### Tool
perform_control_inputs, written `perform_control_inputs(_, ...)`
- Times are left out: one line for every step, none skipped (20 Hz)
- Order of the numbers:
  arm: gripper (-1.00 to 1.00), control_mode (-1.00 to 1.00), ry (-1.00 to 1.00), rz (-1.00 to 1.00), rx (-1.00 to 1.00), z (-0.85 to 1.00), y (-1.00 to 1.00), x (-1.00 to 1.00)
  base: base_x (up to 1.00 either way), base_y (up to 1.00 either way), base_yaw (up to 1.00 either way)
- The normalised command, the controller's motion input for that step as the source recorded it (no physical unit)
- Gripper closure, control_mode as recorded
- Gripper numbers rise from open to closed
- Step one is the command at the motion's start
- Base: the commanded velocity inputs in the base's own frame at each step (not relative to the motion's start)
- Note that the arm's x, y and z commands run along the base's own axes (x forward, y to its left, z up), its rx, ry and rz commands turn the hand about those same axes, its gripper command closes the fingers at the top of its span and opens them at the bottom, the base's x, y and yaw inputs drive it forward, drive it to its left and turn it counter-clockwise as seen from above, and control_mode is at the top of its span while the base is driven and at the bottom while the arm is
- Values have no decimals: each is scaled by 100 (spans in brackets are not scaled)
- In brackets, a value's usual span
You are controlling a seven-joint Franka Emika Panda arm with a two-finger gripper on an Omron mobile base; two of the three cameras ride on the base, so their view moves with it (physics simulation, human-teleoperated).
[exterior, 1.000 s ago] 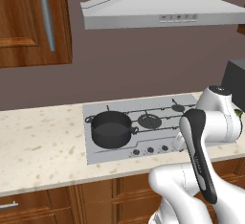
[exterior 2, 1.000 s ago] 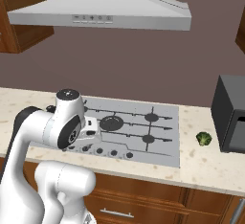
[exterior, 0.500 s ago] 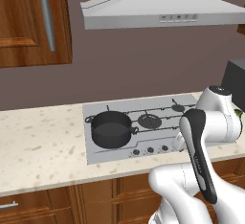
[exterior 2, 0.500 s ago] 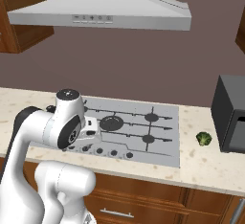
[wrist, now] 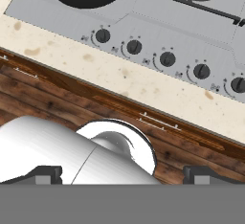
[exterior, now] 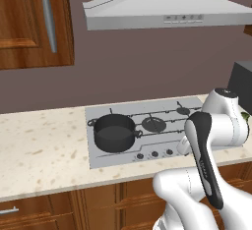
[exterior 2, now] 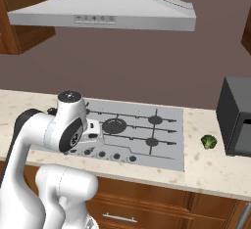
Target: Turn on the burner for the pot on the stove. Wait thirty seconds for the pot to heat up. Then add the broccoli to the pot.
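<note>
Sitting on the stove (exterior: 162, 111) at its 9 o'clock burner, the pot (exterior: 114, 132) is empty. Broccoli (exterior 2: 209, 142) lies on the counter (exterior 2: 211, 167) beyond the stove's 3 o'clock edge. The pincer (wrist: 122, 173) hangs above the knobs (wrist: 167, 59); it is wide open.

No visible change: arm (exterior: 206, 140), pot (exterior: 114, 132), broccoli (exterior 2: 209, 142) same as before.

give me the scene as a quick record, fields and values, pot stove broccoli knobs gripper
pot: dark, two loop handles, on the stove's front left burner
stove: silver cooktop set in the speckled counter, under the range hood
knobs: row of five along the stove's front edge
broccoli: on the counter right of the stove, beside the dark appliance
gripper: tips spread wide, holding nothing, above the counter's front edge, not touching the knobs
pot contents: none visible
</note>
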Motion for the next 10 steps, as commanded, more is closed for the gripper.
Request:
perform_control_inputs(-100, -100, 0, 0, 0, 0, 0, 0, 0, 0, 0)
perform_control_inputs(-100, -100, 0, 0, 0, 0, 0, 0, 0, 0, 0)
perform_control_inputs(-100, -100, 0, 0, 0, 0, 0, 0, 0, 0, 0)
perform_control_inputs(-100, -100, 0, 0, 0, 0, 0, 0, 0, 0, 0)
perform_control_inputs(-100, -100, 0, 0, 0, 0, 0, 0, 0, 0, 0)
perform_control_inputs(-100, -100, 0, 0, 0, 0, 0, 0, 0, 0, 0)
perform_control_inputs(-100, -100, 0, 0, 0, 0, 0, 0, 0, 0, 0)
perform_control_inputs(-100, -100, 0, 0, 0, 0, 0, 0, 0, 0, 0)
perform_control_inputs(-100, -100, 0, 0, 0, 0, 0, 0, 0, 0, 0)
perform_control_inputs(-100, -100, 0, 0, 0, 0, 0, 0, 0, 0, 0)
